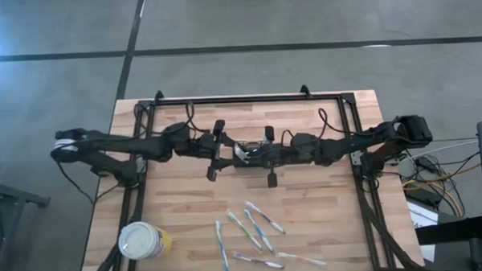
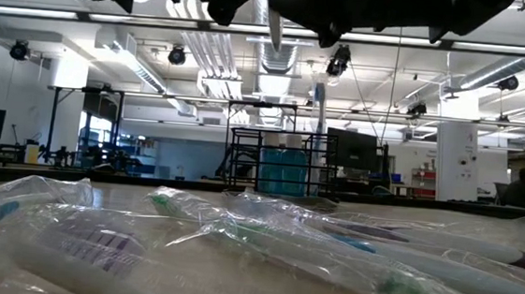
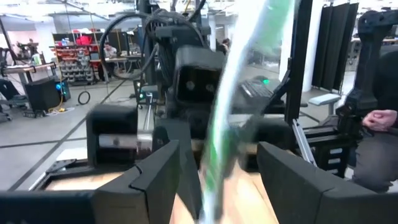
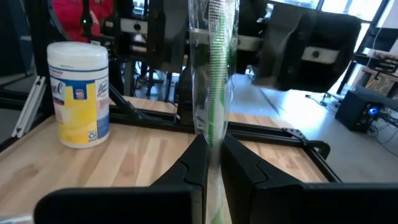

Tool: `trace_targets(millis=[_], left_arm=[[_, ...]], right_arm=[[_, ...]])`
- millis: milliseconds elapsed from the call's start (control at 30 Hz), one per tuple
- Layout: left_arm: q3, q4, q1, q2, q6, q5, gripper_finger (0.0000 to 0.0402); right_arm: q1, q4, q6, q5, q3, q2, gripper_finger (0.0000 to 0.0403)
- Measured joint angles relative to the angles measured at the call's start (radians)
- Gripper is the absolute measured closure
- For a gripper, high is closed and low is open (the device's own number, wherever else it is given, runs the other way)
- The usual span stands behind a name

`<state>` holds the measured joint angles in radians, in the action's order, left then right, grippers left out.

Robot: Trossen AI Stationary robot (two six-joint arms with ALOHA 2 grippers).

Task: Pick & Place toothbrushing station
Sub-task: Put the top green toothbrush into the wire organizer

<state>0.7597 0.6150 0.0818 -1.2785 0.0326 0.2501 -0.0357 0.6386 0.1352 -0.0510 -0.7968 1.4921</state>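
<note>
The toothbrushing station is in view. Both arms meet above the middle of the table, each gripper pointing level at the other. My right gripper [image 4: 213, 140] [image 1: 256, 154] is shut on a green toothbrush in a clear wrapper [image 4: 214, 68] [image 1: 241, 151]. My left gripper [image 3: 217, 149] [image 1: 223, 150] is open. Its two fingers stand on either side of the same wrapped toothbrush [image 3: 239, 87] and do not touch it. In the low view the toothbrush [image 2: 274, 24] shows just below the grippers at the top edge. My right gripper pinches the wrapped toothbrush partway along its length [image 4: 211, 132] between its two fingers. The fingers come level from the table's right and lie across the brush. The brush stands about upright, lifted clear of the table.
Several more wrapped toothbrushes [image 1: 252, 232] [image 2: 264, 246] lie near the table's front edge. A round canister of wipes with a white lid [image 1: 140, 239] [image 4: 78, 93] stands at the near left corner. A black frame [image 1: 248, 99] runs around the tabletop. A person's hand [image 3: 379, 118] shows beyond the table.
</note>
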Motion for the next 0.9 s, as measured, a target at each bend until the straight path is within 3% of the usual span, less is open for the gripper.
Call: trace_targets(millis=[200,300,400,567,733,900], left_arm=[[0.023,-0.004,0.0,-0.031,0.0,0.0,0.0187],[0.027,-0.004,0.0,-0.034,0.001,-0.001,0.0207],[0.028,-0.003,0.0,-0.031,0.001,-0.001,0.0252],[0.028,-0.003,0.0,-0.029,0.029,-0.003,0.0372],[0.028,-0.026,0.0,-0.025,0.059,0.007,0.0377],[0.028,-0.093,0.0,0.013,0.063,0.021,0.0377]], right_arm=[[0.0,-0.007,0.0,0.0,0.0,-0.001,0.038],[0.0,-0.006,0.002,0.0,0.0,-0.001,0.038],[0.0,-0.007,0.001,0.0,0.001,-0.001,0.038],[0.0,-0.005,-0.002,0.001,0.002,-0.001,0.038],[0.0,-0.008,-0.043,0.003,0.002,-0.001,0.037],[-0.001,-0.007,-0.055,0.036,0.002,-0.01,0.0329]])
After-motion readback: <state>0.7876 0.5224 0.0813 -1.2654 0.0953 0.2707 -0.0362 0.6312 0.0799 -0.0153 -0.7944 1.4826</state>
